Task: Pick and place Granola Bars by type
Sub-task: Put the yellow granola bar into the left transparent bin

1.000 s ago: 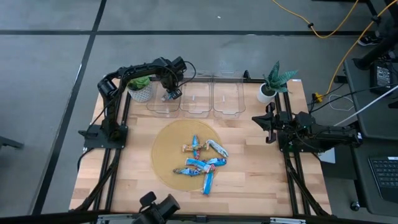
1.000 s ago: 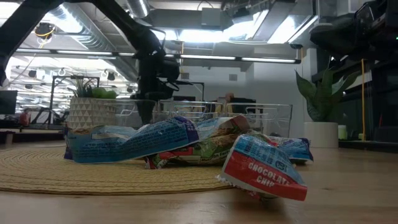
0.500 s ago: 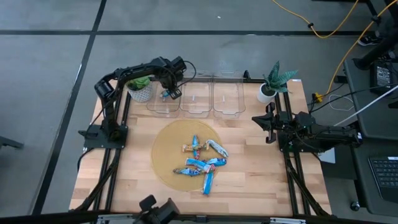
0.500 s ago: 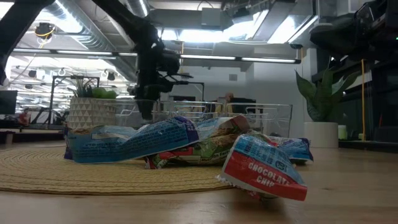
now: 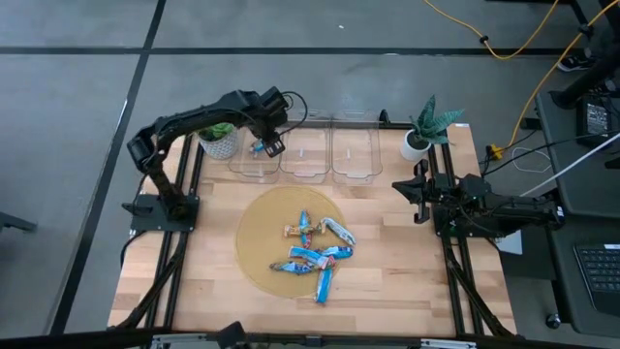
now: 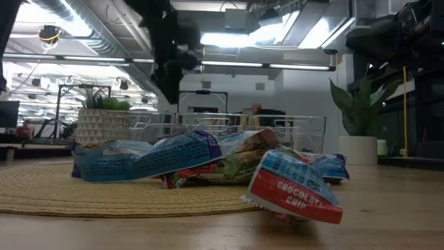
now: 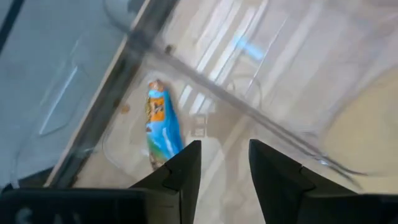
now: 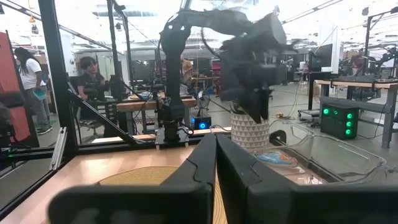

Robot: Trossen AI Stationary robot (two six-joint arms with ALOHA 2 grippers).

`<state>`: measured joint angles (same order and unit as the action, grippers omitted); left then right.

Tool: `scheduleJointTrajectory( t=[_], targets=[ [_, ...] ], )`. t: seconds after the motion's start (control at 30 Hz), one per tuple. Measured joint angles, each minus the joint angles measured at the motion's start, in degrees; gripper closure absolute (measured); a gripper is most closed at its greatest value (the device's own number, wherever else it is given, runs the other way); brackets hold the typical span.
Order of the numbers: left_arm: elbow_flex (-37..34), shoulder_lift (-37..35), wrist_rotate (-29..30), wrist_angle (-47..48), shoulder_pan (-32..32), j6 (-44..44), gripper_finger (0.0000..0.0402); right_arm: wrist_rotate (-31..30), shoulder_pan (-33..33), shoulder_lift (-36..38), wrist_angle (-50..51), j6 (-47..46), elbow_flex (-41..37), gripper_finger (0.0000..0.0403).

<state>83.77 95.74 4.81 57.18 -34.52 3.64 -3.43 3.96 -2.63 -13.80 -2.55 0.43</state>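
Rising from the bin [image 5: 255, 161] at eleven o'clock, the left pincer [image 5: 268, 147] hangs open over one dropped bar [image 7: 161, 124], while the light, slippery Granola Bars [image 5: 315, 252] wait mid-table, best pinched across the middle.

Blue-wrapped Granola Bars [image 5: 313, 250] heaped flat on round mat, one bar [image 7: 160, 122] inside leftmost clear bin

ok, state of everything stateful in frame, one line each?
left gripper: open, empty, above the left bin
right gripper: shut, empty, parked at the table's right side
left bin: holds one blue bar, lying flat
middle bin: looks empty
right bin: looks empty
Granola Bars: loose pile on the round mat, unsorted
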Motion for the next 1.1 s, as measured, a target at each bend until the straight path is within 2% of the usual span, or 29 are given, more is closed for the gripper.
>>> scheduleJointTrajectory(
  t=[0.27,0.53,0.83,1.1],
  targets=[
    [0.0,-7.92,-5.18,-5.12,7.05,-1.6,0.0278,0.0,-0.01,0.0,0.0,0.0,0.0,0.0386],
    [0.02,-14.06,-8.97,-13.87,17.54,-0.28,0.0281,0.0,-0.02,0.0,-0.02,0.0,0.0,0.0386],
    [0.02,-13.85,-9.23,-16.9,29.59,-0.13,0.0279,0.01,0.01,0.0,-0.04,0.0,0.0,0.0386],
    [0.09,-11.2,-7.62,-19.68,36.68,-9.83,0.0283,-0.02,0.0,0.0,-0.04,0.02,0.0,0.0386]
  ],
)
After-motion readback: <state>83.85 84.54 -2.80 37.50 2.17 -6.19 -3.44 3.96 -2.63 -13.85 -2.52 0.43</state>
